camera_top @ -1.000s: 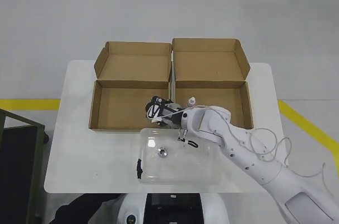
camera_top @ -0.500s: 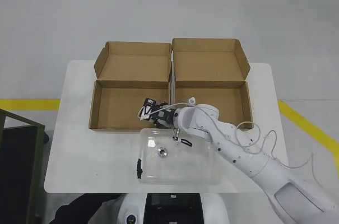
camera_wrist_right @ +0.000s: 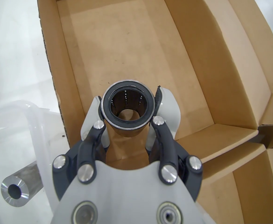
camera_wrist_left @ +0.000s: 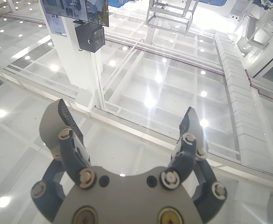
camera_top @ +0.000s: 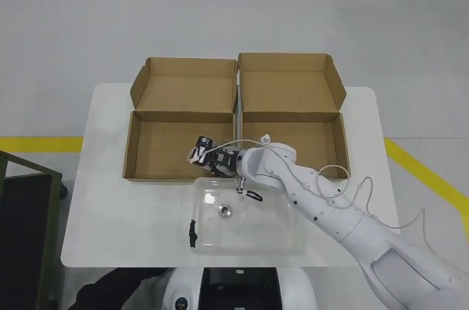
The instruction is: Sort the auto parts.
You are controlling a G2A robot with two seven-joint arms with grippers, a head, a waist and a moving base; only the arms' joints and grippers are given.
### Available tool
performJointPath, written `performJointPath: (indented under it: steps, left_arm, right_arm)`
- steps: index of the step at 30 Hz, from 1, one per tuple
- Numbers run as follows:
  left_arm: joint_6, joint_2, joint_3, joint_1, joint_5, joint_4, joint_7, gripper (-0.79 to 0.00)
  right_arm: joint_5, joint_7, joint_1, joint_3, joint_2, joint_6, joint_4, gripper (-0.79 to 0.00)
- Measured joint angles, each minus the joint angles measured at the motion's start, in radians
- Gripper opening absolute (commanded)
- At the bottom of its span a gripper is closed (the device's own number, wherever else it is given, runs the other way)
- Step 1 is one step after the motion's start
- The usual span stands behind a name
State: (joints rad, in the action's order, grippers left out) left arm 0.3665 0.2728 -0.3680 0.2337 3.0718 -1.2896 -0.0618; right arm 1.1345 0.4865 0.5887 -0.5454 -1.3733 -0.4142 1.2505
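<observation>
My right gripper [camera_wrist_right: 129, 108] is shut on a round metal bearing sleeve [camera_wrist_right: 129, 115] with a black end ring, holding it above the floor of the left cardboard box [camera_wrist_right: 117, 36]. From above, the right gripper [camera_top: 205, 153] hangs over that box's [camera_top: 168, 147] near right corner. A silver metal cylinder [camera_top: 225, 209] lies in the clear plastic bin [camera_top: 281, 236] at the table's front; its bored end [camera_wrist_right: 16, 191] shows beside the gripper. My left gripper [camera_wrist_left: 127, 120] is open, pointing up at the ceiling with nothing between its fingers.
A second open cardboard box [camera_top: 296, 143] stands right of the first, their walls touching. Both boxes have raised back flaps. The white table [camera_top: 110, 209] has bare room left of the bin.
The right gripper has lowered the bearing sleeve a little, still over the left box's interior.
</observation>
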Motion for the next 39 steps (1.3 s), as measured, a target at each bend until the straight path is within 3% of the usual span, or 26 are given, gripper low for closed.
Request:
performJointPath:
  steps: [6,13,18,32,39]
  left_arm:
    - [0.000,0.000,0.000,0.000,0.000,0.000,0.000,0.000]
    - [0.000,0.000,0.000,0.000,0.000,0.000,0.000,0.000]
    - [0.000,0.000,0.000,0.000,0.000,0.000,0.000,0.000]
    - [0.000,0.000,0.000,0.000,0.000,0.000,0.000,0.000]
    - [0.000,0.000,0.000,0.000,0.000,0.000,0.000,0.000]
  right_arm:
    - [0.003,-0.014,0.010,-0.025,-0.003,-0.010,0.016,-0.394]
    - [0.005,-0.022,0.039,-0.083,0.009,-0.032,0.103,-0.175]
    - [0.012,-0.016,0.081,-0.134,0.026,-0.061,0.203,-0.114]
    - [0.056,0.070,0.300,-0.294,0.100,-0.201,0.512,-0.086]
    - [0.134,0.054,0.412,-0.331,0.130,-0.286,0.604,-0.089]
